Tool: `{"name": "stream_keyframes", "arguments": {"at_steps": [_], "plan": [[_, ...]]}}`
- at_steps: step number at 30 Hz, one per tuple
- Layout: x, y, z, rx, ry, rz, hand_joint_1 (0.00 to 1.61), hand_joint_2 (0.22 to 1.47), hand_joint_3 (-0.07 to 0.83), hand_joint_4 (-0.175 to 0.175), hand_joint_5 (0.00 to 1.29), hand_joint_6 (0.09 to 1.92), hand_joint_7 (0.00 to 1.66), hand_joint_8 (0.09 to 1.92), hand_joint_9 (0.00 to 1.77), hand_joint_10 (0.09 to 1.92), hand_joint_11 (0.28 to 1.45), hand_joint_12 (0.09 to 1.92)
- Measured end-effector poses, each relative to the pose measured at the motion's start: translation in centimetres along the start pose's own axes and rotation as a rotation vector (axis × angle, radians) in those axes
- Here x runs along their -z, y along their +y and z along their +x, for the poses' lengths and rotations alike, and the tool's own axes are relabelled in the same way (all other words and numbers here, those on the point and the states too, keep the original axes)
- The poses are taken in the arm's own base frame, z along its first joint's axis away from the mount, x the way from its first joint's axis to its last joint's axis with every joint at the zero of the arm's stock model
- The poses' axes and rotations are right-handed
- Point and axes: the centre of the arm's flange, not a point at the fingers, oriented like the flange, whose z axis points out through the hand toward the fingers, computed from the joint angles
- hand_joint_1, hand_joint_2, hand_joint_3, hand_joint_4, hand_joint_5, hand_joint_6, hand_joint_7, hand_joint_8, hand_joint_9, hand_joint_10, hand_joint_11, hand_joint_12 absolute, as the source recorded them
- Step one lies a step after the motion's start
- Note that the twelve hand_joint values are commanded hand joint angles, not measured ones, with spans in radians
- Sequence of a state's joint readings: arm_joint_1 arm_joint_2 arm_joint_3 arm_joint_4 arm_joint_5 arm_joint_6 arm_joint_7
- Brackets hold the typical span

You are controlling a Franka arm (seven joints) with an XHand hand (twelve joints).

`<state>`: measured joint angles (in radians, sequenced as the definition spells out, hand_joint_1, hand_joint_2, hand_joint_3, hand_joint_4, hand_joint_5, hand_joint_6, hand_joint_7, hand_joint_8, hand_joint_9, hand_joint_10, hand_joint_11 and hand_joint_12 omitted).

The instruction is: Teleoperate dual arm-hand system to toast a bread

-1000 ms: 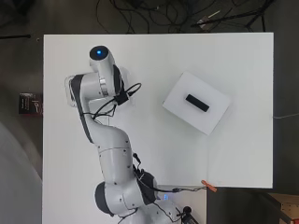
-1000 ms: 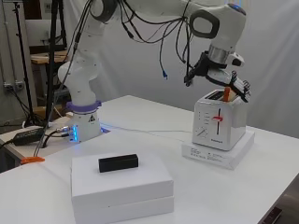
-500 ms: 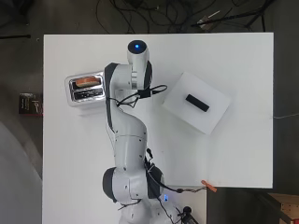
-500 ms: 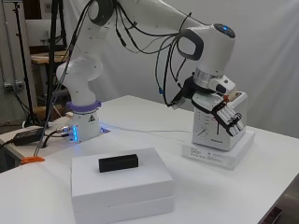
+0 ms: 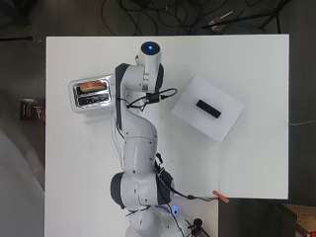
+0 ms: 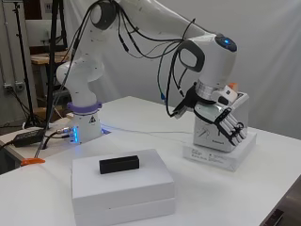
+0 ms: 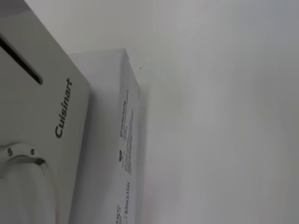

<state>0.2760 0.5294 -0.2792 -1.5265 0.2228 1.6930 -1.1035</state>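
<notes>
Toaster: the boxy silver two-slot toaster (image 5: pixel 90 95) stood on a flat white cardboard box (image 6: pixel 221 157) near the table's far left side from the arm's base, a low plinth that seemingly lifted its front panel to where the hand could reach it
Bread: a browned slice of bread (image 5: pixel 93 86) sat in the slot farther from the arm's base, only its top edge showing, so loading looked done; the nearer slot looked empty
Hand: the black and white robot hand (image 6: pixel 226 123) hung in front of the toaster's front panel, fingers (image 6: pixel 233 130) straight, close together and angled downward, nothing held; whether they touched the panel could not be told
Wrist view: the camera looked along the toaster's front face (image 7: pixel 42 126), with a dark slit and part of a round dial at the edge, which suggested the hand was lined up with the controls
Step in hand: probably pushing the lever down to start toasting
Risk: a sideways shove could slide the toaster on its box
Elsewhere: a small black rectangular block (image 6: pixel 119 164) lay on a stacked white box (image 6: pixel 123 188), well apart from the toaster and out of the arm's way; a small orange tool (image 5: pixel 220 196) lay at the white table's (image 5: pixel 247 163) near edge
</notes>
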Motion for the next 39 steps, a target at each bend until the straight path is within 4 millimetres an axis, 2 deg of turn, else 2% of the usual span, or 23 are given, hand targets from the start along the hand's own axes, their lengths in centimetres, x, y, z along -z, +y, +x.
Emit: {"name": "stream_keyframes", "arguments": {"at_steps": [7,9,12,16,23,31,35,39], "plan": [[-2.1,-1.8,-0.9,0.076,-0.014,0.025,0.0,1.12,0.005,0.035,0.57,0.09,0.33,0.09,0.4,0.09,0.44,0.09],[-3.0,-2.2,-1.6,0.1,-0.013,0.041,0.02,1.14,0.005,0.018,0.51,0.09,0.33,0.09,0.41,0.09,0.44,0.09],[-4.0,-2.0,-2.3,0.125,0.011,0.076,0.02,1.15,0.003,-0.024,0.41,0.09,0.33,0.09,0.42,0.09,0.44,0.09],[-5.0,-0.9,-3.0,0.039,0.038,0.128,0.0,1.14,-0.002,-0.031,0.38,0.09,0.32,0.09,0.42,0.09,0.44,0.09],[-4.0,0.0,-2.4,0.016,0.0,0.092,0.0,1.13,-0.003,-0.012,0.41,0.09,0.31,0.09,0.41,0.09,0.44,0.09],[-2.1,-1.6,-1.2,0.091,-0.001,0.058,0.0,1.13,-0.003,0.024,0.45,0.09,0.32,0.09,0.41,0.09,0.44,0.09],[-3.0,-2.2,-0.9,0.103,-0.007,0.069,0.0,1.14,0.005,0.036,0.47,0.09,0.32,0.09,0.4,0.09,0.44,0.09],[-3.8,-1.7,-1.0,0.089,0.019,0.091,0.0,1.15,0.004,0.024,0.44,0.09,0.32,0.09,0.4,0.09,0.44,0.09]]}}
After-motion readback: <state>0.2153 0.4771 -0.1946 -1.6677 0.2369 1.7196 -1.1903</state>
